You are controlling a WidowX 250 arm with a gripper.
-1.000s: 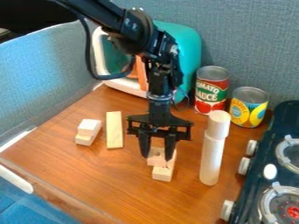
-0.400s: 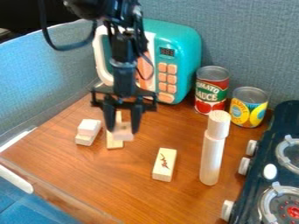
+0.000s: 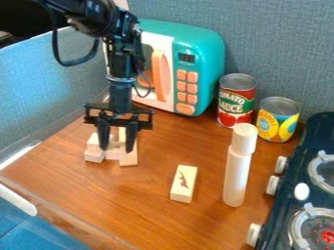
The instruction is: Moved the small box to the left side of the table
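Observation:
Over the left part of the wooden table, the gripper point(image 3: 117, 147) points down, shut on the small box point(image 3: 115, 153), a pale wooden block between its two fingers. The small box lies between the pair of small stacked blocks point(image 3: 94, 155) on its left and the long flat wooden block point(image 3: 130, 158) on its right. It overlaps both in the view, and I cannot tell whether it touches them or the table. The gripper partly covers the stack and the flat block.
A block with a dark mark point(image 3: 184, 183) lies mid-table, left of an upright white cylinder point(image 3: 237, 166). Behind stand a teal toy microwave point(image 3: 212, 63), a red can point(image 3: 236, 100) and a yellow can point(image 3: 278, 119). A toy stove point(image 3: 313, 195) borders the right side.
From over the marked block, the gripper has carried the small box left, past the flat block's front, to beside the stacked pair. The marked block has stayed in place and is uncovered.

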